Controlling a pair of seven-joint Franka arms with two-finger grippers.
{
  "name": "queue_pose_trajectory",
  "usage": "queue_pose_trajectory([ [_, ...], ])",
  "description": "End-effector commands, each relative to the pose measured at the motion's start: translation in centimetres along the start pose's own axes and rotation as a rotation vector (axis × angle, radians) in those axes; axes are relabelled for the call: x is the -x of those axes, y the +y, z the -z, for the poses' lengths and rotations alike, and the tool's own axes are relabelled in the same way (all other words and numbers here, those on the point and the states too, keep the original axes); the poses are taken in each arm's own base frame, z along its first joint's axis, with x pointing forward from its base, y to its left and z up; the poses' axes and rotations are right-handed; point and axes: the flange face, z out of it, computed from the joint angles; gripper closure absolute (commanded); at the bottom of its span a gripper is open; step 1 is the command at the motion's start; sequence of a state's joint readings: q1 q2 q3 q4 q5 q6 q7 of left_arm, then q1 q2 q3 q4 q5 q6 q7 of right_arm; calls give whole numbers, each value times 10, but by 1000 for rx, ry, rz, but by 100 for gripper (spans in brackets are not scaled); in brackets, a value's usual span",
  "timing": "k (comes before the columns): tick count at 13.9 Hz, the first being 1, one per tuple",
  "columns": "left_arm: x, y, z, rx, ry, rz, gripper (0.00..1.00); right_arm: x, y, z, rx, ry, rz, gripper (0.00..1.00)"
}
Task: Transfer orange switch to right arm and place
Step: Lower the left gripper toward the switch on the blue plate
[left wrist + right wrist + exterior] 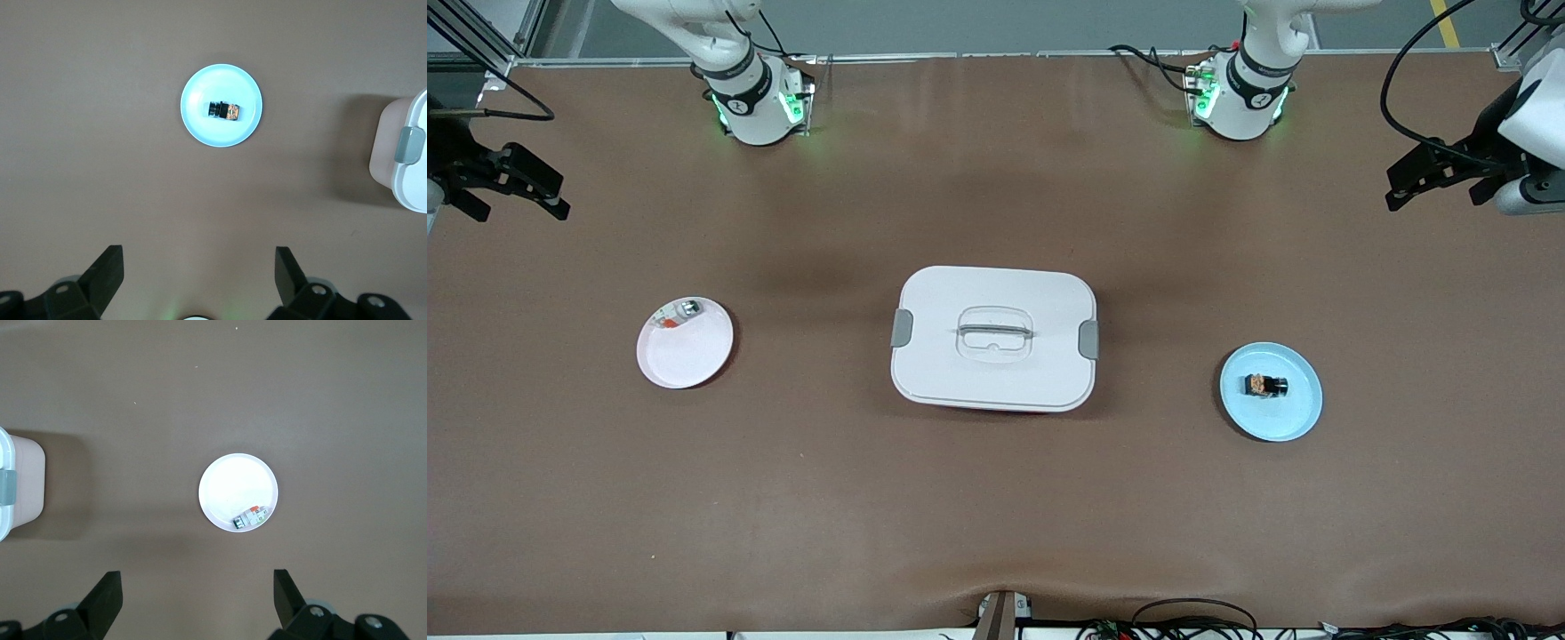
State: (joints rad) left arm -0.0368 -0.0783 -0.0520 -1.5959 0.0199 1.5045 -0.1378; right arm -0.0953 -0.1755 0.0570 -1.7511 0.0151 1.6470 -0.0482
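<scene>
The orange switch [1266,386], a tiny black block with an orange-tan face, lies on a light blue plate [1294,420] toward the left arm's end of the table. It also shows in the left wrist view [225,111] on that plate [220,135]. My left gripper [1436,191] hangs open and empty, high over the table's edge at its own end; in the left wrist view [199,259] the plate is well apart from its fingers. My right gripper [522,212] hangs open and empty, high over the right arm's end, and also shows in its wrist view [197,580].
A white lidded box [960,378] with grey clips stands mid-table; its edge shows in both wrist views [408,180] [23,487]. A white plate [685,360] [230,483] toward the right arm's end holds a small silvery-clear piece [680,313] [251,517] with a red-orange bit.
</scene>
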Motion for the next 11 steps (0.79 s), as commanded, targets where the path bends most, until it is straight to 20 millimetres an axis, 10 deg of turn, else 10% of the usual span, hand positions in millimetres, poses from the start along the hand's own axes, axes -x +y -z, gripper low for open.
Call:
queue_pose_trajectory([
  [1, -4, -2, 5, -19, 7, -1, 0, -2, 0, 2, 4, 5, 10, 0],
  [6, -19, -2, -8, -20, -13, -2, 0, -2, 0, 2, 4, 5, 10, 0],
  [11, -60, -8, -65, -30, -39, 8, 0, -2, -1, 3, 5, 7, 10, 0],
])
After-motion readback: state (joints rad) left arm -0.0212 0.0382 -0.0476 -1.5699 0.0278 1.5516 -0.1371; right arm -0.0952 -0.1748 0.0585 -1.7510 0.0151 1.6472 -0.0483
